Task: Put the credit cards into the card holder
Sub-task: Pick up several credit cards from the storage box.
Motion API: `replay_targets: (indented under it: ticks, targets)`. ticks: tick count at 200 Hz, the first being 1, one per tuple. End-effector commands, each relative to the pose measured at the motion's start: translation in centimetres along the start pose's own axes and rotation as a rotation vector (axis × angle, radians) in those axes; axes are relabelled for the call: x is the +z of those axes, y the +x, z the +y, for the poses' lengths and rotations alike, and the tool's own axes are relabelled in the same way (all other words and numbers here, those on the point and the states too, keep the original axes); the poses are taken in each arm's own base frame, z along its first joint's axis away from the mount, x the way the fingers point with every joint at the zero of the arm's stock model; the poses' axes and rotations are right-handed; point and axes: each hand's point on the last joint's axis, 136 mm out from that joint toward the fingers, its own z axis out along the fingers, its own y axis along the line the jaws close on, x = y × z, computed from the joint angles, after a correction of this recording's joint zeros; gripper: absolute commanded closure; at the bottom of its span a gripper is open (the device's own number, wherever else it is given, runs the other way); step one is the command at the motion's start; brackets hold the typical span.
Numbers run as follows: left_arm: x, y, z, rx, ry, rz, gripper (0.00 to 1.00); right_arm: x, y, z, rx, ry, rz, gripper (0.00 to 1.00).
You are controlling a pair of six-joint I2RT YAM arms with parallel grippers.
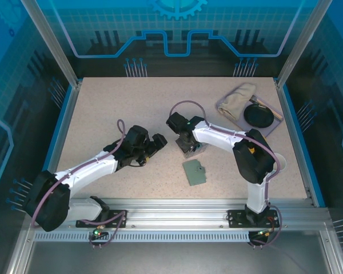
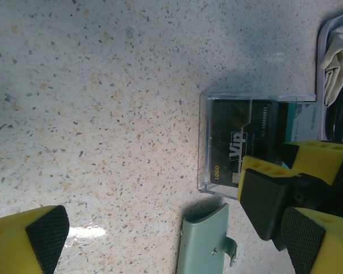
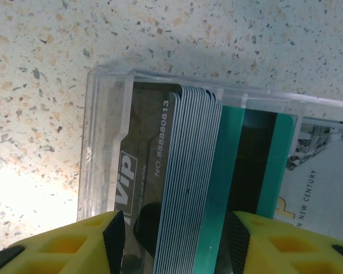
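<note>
Cards not yet moved, none in holder.
R claw half-open astride cards in clear box, grip unclear; L claw wide, empty; holder shut, 6 o'clock of box.

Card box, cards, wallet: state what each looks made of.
Card box: clear rigid plastic, glossy; the table shows through its walls. Cards: thin stiff plastic, likely, with crisp stacked edges and printed faces. Wallet: matte grey-green, perhaps faux leather; small metal stud.
</note>
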Motion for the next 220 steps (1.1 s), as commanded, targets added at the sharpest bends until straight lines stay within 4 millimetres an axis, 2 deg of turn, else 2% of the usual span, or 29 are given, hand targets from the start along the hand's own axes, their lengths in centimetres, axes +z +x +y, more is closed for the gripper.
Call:
replay_targets:
  ticks: [1, 25, 84, 114, 123, 138, 220]
  targets:
    - [0.2, 0.4, 0.7, 0.0, -0.017, 0.006, 0.01, 0.4, -0.6, -0.2, -0.035, 0.064, -0.005, 0.47]
    - [0.2, 0.5, 0.8, -0.002, -0.018, 0.007, 0.01, 0.4, -0.9, -0.4, -0.051, 0.104, -0.01, 0.47]
    - [0.3, 0.5, 0.7, 0.0, -0.017, 0.012, 0.01, -1.3, -1.9, -1.8, -0.047, 0.145, -0.068, 0.52]
    - [0.4, 0.5, 0.7, -0.001, -0.017, 0.013, 0.01, -1.2, -1.7, -2.0, -0.046, 0.144, -0.059, 0.55]
    - [0.4, 0.5, 0.7, -0.002, -0.018, 0.012, 0.01, -1.2, -1.7, -2.0, -0.046, 0.14, -0.059, 0.6]
    - [0.4, 0.5, 0.7, -0.002, -0.016, 0.012, 0.01, -1.1, -1.6, -2.0, -0.043, 0.136, -0.059, 0.64]
    - [0.5, 0.6, 0.5, -0.001, -0.015, 0.017, 0.01, -1.2, -1.5, -2.6, -0.034, 0.145, -0.058, 0.7]
